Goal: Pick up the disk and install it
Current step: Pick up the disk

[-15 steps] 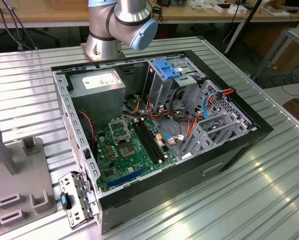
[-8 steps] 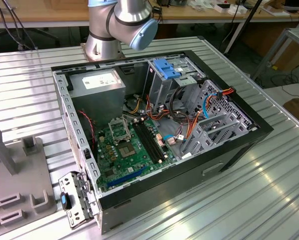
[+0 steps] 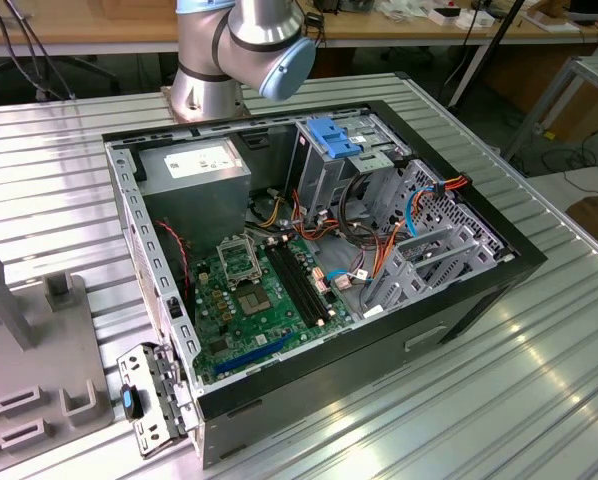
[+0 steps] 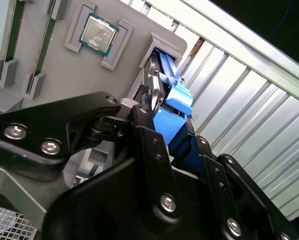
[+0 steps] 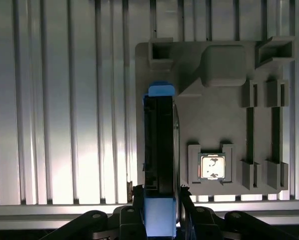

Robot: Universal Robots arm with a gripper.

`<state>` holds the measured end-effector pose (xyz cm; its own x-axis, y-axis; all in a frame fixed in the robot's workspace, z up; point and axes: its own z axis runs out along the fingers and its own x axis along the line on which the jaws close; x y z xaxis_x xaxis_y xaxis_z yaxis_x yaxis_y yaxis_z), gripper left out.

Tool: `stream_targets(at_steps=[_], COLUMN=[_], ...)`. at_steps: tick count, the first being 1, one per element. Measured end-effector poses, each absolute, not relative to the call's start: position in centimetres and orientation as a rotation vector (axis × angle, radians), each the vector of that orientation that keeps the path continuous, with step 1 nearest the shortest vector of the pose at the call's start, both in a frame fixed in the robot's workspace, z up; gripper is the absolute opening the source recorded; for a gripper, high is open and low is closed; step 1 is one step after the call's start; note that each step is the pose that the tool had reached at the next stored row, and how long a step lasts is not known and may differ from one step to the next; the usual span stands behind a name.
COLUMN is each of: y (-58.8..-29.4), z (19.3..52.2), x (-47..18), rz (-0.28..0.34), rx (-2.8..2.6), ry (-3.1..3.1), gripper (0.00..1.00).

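The gripper (image 5: 161, 192) sat clamped on the upright disk (image 5: 159, 135); its tray (image 3: 79, 330) lay at 8 o'clock from the case (image 3: 459, 300).
The disk looked stiff, dense and shock-sensitive; its flat sides seemed the safest hold.

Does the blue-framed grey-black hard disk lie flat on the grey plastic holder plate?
No, in the first wrist view the disk stands on its edge on the holder plate.

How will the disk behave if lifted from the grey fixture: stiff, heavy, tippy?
Likely stiff: the disk is a metal body in a blue plastic frame. Probably dense for its size. Standing on edge in the grey fixture, it may tip if nudged sideways.
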<state>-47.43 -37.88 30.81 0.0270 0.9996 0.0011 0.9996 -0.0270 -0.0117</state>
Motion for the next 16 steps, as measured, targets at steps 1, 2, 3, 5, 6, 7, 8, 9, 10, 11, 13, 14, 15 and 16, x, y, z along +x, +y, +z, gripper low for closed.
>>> stream_targets(at_steps=[1, 2, 3, 5, 6, 7, 8, 9, 10, 11, 13, 14, 15, 16], y=[-37.88, -37.88, -37.88, -37.88, -37.88, -37.88, -37.87, -37.87, -37.87, -37.87, -37.87, -37.87, -37.87, -37.87], z=[30.81, 30.81, 30.81, 30.81, 30.81, 30.81, 30.82, 30.83, 30.87, 30.92, 31.1, 31.2, 31.35, 31.52], x=[-47.44, -47.43, -47.43, -47.43, -47.43, -47.44, -47.44, -47.43, -47.43, -47.43, -47.43, -47.43, -47.44, -47.44], rz=[0.011, 0.011, 0.012, 0.012, 0.012, 0.012, 0.012, 0.011, 0.011, 0.011, 0.011, 0.012, 0.011, 0.012], rx=[-2.244, -2.244, -2.244, -2.244, -2.244, -2.244, -2.244, -2.244, -2.244, -2.244, -2.244, -2.244, -2.244, -2.244], ry=[-2.185, -2.185, -2.185, -2.185, -2.185, -2.185, -2.185, -2.185, -2.185, -2.185, -2.185, -2.185, -2.185, -2.185], gripper=[0.37, 0.37, 0.37, 0.37, 0.37, 0.37, 0.37, 0.37, 0.37, 0.37, 0.37, 0.37, 0.37, 0.37])
